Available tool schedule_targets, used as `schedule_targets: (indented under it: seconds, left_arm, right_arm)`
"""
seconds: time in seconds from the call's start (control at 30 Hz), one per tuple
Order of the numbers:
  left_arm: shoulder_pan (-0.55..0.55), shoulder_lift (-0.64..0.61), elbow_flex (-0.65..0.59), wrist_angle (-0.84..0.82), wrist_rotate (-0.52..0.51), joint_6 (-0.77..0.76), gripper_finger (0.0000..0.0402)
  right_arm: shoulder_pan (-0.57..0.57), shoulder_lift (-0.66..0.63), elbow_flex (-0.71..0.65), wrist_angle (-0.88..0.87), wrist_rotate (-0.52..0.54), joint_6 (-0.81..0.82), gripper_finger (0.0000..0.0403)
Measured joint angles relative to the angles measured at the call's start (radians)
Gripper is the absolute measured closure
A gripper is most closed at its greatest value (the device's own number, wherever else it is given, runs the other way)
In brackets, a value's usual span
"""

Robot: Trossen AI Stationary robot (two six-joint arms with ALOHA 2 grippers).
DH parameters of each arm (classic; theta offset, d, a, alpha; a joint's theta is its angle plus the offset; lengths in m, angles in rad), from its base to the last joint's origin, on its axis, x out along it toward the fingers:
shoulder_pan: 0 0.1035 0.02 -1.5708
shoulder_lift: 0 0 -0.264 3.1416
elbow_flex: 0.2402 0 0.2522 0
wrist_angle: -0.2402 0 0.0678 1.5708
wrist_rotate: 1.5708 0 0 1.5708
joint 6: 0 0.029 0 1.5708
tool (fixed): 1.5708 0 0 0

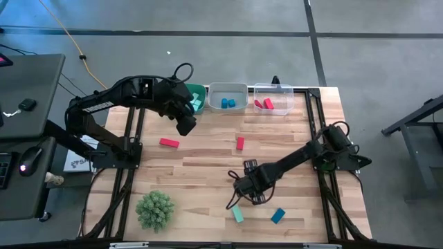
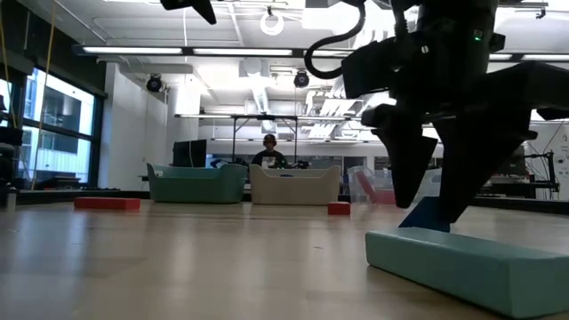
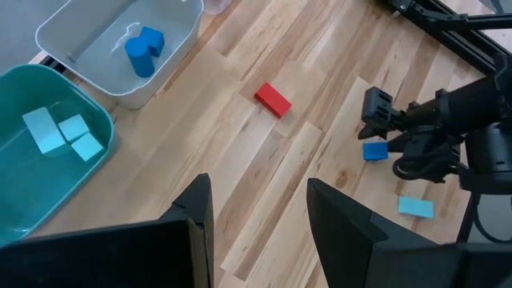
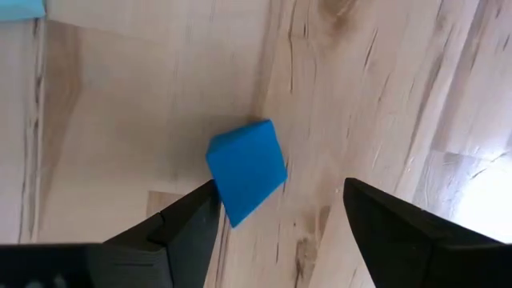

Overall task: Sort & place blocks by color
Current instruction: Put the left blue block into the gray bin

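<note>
The desk (image 1: 208, 166) is pale wood planking with visible grain and knots. At its far edge stand three bins: teal (image 1: 196, 97), white (image 1: 228, 95) holding blue blocks, and clear (image 1: 272, 97) holding red ones. Loose on the planks lie two red blocks (image 1: 169, 143), a teal bar (image 1: 237, 214) and two blue blocks (image 1: 277, 216). The right pincer (image 1: 243, 188) hangs spread, empty, above one blue block (in its wrist view). The left pincer (image 1: 187, 126) hovers near the teal bin, parted, empty. A spiky green ball (image 1: 154, 209) sits near the front. Beyond: grey floor, ceiling strip lights, a seated person (image 2: 269, 153).
</note>
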Motion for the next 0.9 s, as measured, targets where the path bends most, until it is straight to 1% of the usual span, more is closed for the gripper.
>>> schedule_targets:
  seconds: [0.1,0.2,0.4,0.77,0.9]
  left_arm:
    - [0.000,0.000,0.000,0.000,0.000,0.000,0.0282]
    - [0.000,0.000,0.000,0.000,0.000,0.000,0.0282]
    - [0.000,0.000,0.000,0.000,0.000,0.000,0.0282]
    - [0.000,0.000,0.000,0.000,0.000,0.000,0.0282]
    - [0.000,0.000,0.000,-0.001,0.000,0.000,0.0282]
  right_arm:
    - [0.000,0.000,0.000,0.000,-0.011,-0.002,0.0167]
    - [0.000,0.004,0.000,0.009,-0.046,-0.002,0.0194]
    - [0.000,0.006,0.000,0.019,-0.042,0.002,0.0241]
    - [0.000,0.025,0.001,0.027,-0.074,0.010,0.0286]
    - [0.000,0.024,0.002,0.025,-0.080,0.032,0.0325]
